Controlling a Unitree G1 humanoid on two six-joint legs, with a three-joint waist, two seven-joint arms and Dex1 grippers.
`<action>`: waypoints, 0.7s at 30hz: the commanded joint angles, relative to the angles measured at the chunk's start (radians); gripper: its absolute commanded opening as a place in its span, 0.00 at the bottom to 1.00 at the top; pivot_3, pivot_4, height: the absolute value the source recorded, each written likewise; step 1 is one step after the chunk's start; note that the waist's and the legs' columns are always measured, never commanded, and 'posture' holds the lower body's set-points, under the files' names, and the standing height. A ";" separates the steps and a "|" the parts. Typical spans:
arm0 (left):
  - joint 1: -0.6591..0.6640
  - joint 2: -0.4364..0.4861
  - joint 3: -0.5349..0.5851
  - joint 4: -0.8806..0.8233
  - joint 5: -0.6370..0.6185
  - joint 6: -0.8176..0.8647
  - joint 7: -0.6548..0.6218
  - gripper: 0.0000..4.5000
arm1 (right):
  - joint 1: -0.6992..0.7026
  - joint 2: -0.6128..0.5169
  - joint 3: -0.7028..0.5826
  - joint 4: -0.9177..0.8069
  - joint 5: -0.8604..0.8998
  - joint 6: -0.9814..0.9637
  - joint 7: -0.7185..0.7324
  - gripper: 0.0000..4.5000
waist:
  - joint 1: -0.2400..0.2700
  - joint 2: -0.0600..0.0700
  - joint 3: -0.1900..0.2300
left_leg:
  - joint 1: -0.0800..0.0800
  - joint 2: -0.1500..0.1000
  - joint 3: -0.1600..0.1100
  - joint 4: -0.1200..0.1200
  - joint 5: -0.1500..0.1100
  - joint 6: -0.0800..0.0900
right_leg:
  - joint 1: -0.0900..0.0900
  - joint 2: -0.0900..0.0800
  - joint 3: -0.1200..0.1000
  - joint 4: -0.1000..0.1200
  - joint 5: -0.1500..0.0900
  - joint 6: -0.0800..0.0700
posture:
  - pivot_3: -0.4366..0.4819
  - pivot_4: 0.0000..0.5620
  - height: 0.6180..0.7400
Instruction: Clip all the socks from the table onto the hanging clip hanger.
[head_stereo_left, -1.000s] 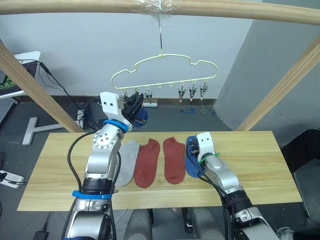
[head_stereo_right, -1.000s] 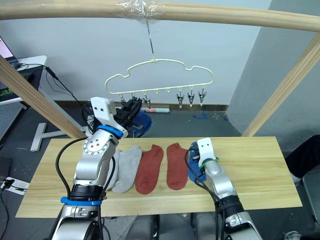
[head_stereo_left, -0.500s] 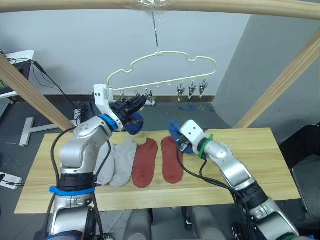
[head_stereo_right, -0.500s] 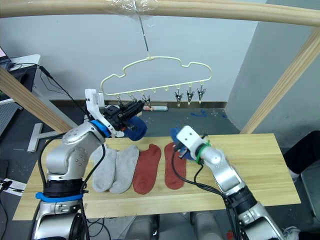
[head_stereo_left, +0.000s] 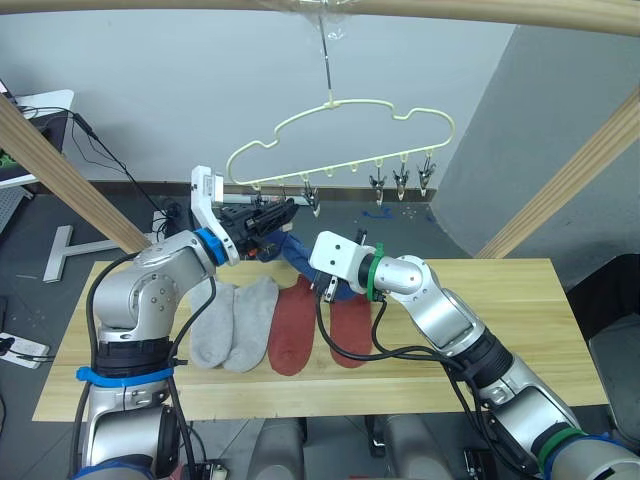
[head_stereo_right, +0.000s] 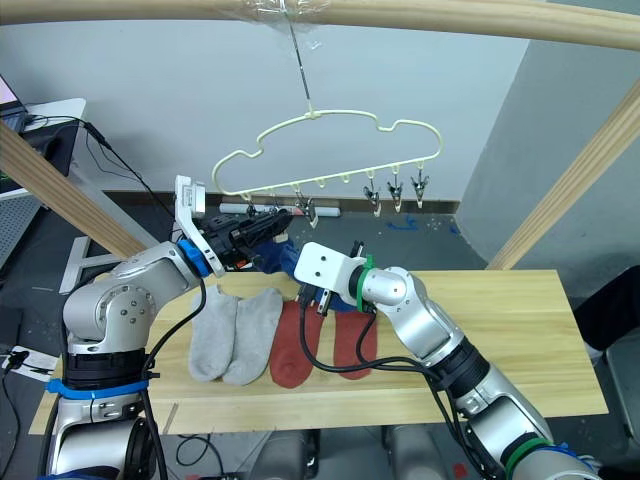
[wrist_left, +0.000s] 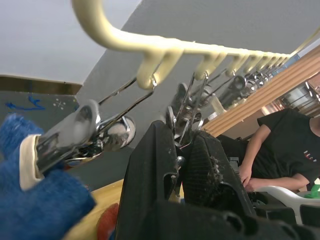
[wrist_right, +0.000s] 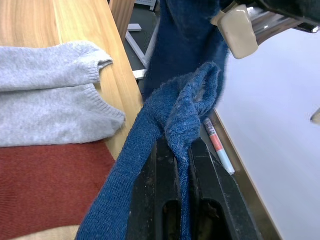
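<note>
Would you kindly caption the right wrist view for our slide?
Right gripper pinches a blue sock beside a metal clip, above grey socks.

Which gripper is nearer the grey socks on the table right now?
Right. The right gripper, shut on a blue sock, hangs just beside the grey socks; the left gripper is higher, pinching a clip on the hanger.

Both arms silver-grey metal with black cables; left arm (head_stereo_left: 150, 300) carries blue bands, right arm (head_stereo_left: 430, 310) green bands; white wrist blocks, black fingers
</note>
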 joint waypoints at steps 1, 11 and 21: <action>-0.018 0.014 0.015 -0.020 -0.013 -0.008 -0.019 0.07 | -0.017 -0.001 -0.001 -0.042 -0.017 -0.034 0.016 0.00 | 0.000 0.000 0.000 | 0.000 0.000 0.000 0.000 0.000 0.000 | 0.000 0.000 0.000 0.000 0.000 0.000 | 0.49 0.45 0.76; -0.003 0.014 0.006 -0.026 -0.001 -0.020 -0.031 0.07 | -0.043 0.010 0.007 -0.048 -0.064 -0.064 0.028 0.00 | -0.002 0.000 0.000 | 0.000 -0.001 0.000 0.000 0.000 0.001 | 0.000 0.001 0.000 0.002 0.000 0.000 | 0.48 0.45 0.76; 0.018 0.014 0.006 -0.040 -0.003 -0.026 -0.025 0.07 | -0.054 0.031 -0.002 -0.041 -0.080 -0.079 0.040 0.00 | -0.002 0.000 0.000 | 0.001 -0.001 0.000 0.001 -0.001 0.001 | 0.000 0.000 0.000 0.005 0.000 0.000 | 0.49 0.45 0.76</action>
